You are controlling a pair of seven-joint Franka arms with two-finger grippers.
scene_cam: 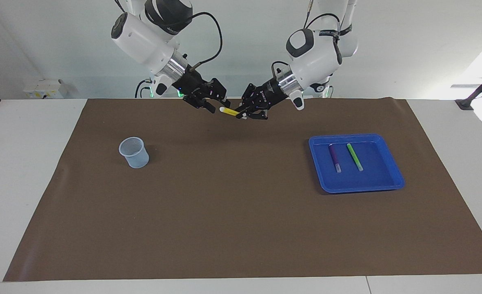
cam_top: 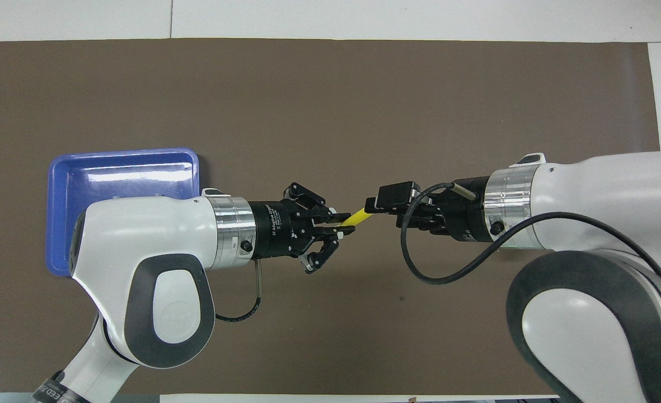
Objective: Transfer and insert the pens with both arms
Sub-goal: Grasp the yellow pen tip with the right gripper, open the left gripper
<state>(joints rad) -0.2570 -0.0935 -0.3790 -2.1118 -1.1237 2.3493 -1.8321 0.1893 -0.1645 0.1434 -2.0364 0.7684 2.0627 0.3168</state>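
In the overhead view the left arm [cam_top: 145,280] covers much of the tray [cam_top: 61,224] and both pens in it; the right arm [cam_top: 599,280] hides the cup. Whether the right gripper [scene_cam: 208,100] touches the yellow pen [scene_cam: 229,111] is unclear.

- Yellow pen [scene_cam: 229,111]: slim, pale cap; held in the air over the middle of the mat, tilted, clamped at one end in the left gripper [scene_cam: 244,114].
- Purple pen [scene_cam: 334,157]: lies flat in the tray toward the end nearer the mat's middle.
- Green pen [scene_cam: 354,157]: flat beside it, apart, roughly parallel.
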